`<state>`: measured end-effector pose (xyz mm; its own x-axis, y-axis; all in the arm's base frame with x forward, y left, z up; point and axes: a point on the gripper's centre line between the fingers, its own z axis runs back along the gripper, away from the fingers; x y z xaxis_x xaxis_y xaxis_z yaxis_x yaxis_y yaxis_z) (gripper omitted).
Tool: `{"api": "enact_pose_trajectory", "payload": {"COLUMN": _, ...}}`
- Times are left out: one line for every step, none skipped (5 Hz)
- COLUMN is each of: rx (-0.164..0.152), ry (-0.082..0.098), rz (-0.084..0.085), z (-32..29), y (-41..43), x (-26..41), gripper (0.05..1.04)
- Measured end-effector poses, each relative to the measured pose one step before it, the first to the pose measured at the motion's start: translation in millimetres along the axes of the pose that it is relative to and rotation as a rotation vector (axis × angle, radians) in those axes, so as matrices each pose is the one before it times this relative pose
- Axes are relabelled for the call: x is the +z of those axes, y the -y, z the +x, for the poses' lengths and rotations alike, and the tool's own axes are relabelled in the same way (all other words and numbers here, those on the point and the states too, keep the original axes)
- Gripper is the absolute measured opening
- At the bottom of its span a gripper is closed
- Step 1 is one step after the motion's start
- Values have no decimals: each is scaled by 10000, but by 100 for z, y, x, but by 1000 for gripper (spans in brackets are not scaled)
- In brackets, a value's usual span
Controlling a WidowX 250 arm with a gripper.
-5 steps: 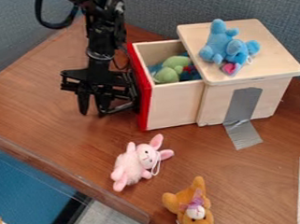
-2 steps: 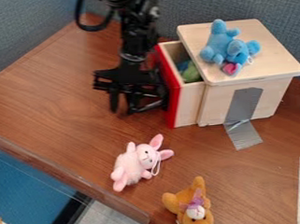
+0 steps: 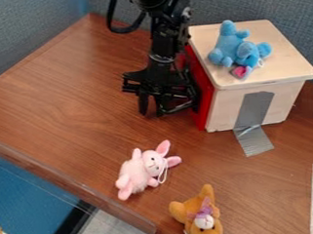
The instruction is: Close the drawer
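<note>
The black gripper [image 3: 152, 108] hangs low over the wooden table at the upper middle, its two fingers pointing down and apart, nothing between them. Its right side is against the red front of the drawer [image 3: 202, 95]. That front stands flush with the left side of the light wooden box [image 3: 217, 109], and the drawer's inside is hidden beneath the box's top. Part of the red front is behind the arm.
A blue plush toy [image 3: 233, 49] lies on the box top. Grey tape [image 3: 255, 112] runs from the box to the table [image 3: 67, 103]. In front are a pink plush rabbit [image 3: 141, 171] and an orange plush toy [image 3: 193, 210]. Partition walls stand behind.
The arm has moved right with its side against the red front. The drawer has slid into the box, and the green toy and wooden drawer sides are now covered.
</note>
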<state>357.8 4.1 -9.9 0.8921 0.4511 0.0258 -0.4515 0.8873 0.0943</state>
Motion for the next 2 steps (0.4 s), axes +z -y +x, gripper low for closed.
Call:
{"api": "enact_pose_trajectory", "payload": {"rx": 79, "ry": -191, "rz": 315, "z": -740, "y": -2, "x": -362, "gripper": 735}}
{"api": "enact_pose_trajectory", "payload": {"rx": 466, "ry": -19, "rz": -185, "z": -1088, "y": -1734, "x": 1409, "gripper": 985}}
